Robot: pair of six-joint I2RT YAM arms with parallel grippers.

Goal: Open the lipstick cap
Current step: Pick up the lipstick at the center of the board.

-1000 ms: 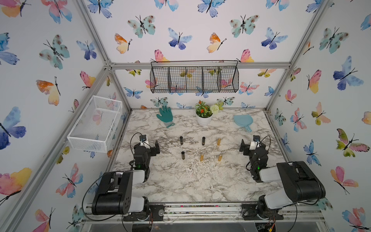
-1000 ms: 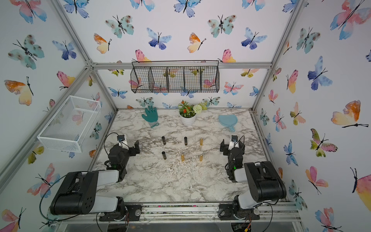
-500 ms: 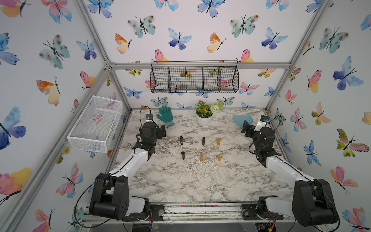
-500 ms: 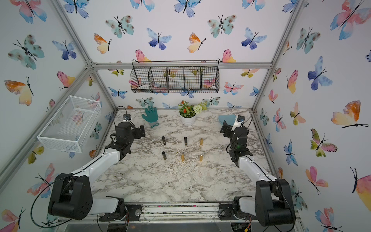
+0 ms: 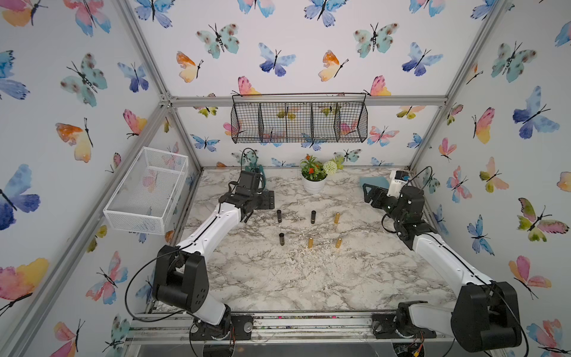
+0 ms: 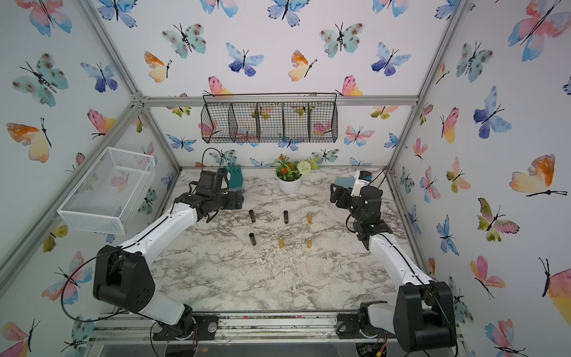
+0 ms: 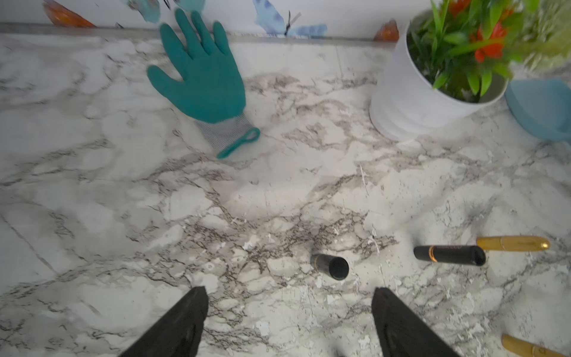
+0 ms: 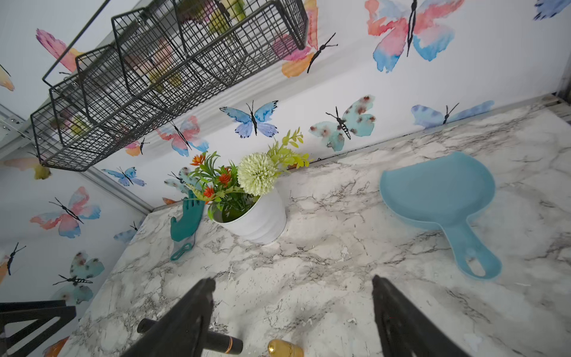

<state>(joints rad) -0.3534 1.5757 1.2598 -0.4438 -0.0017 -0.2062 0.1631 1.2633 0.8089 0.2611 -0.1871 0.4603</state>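
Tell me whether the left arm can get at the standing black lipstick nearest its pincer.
Probably yes. The left pincer hangs open just short of that black lipstick, with only bare marble table between them; the glove and the other tubes stand clear of the path.

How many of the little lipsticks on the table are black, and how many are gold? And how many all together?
Black lipsticks: 3
Gold lipsticks: 3
Total: 6
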